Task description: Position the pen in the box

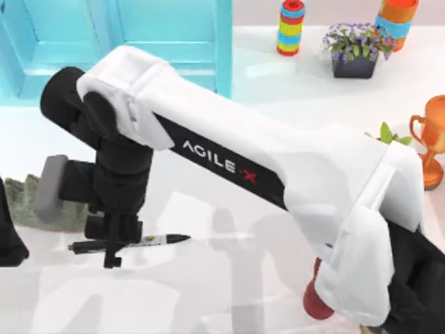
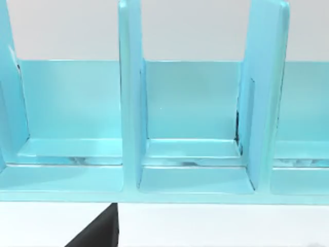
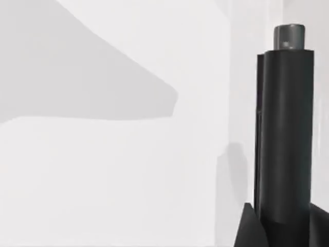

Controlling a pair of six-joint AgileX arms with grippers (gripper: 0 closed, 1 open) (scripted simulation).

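Note:
The pen (image 1: 156,240), black at both ends with a white barrel, is held crosswise above the left of the table. My right gripper (image 1: 113,247) reaches down over its left half and is shut on it. Close up in the right wrist view, the pen's black end (image 3: 285,128) stands out between the dark fingertips (image 3: 249,229). The light-blue box (image 1: 174,31) with its dividers stands at the back left, and its compartments (image 2: 190,118) face the left wrist camera. My left arm (image 1: 8,236) is parked at the left edge.
A rough grey-green lump (image 1: 24,202) lies left of the right gripper. At the back right stand a striped ring stack (image 1: 291,28), a flower pot (image 1: 354,52) and an orange vase (image 1: 398,21). An orange trophy (image 1: 431,142) and a red object (image 1: 316,303) are on the right.

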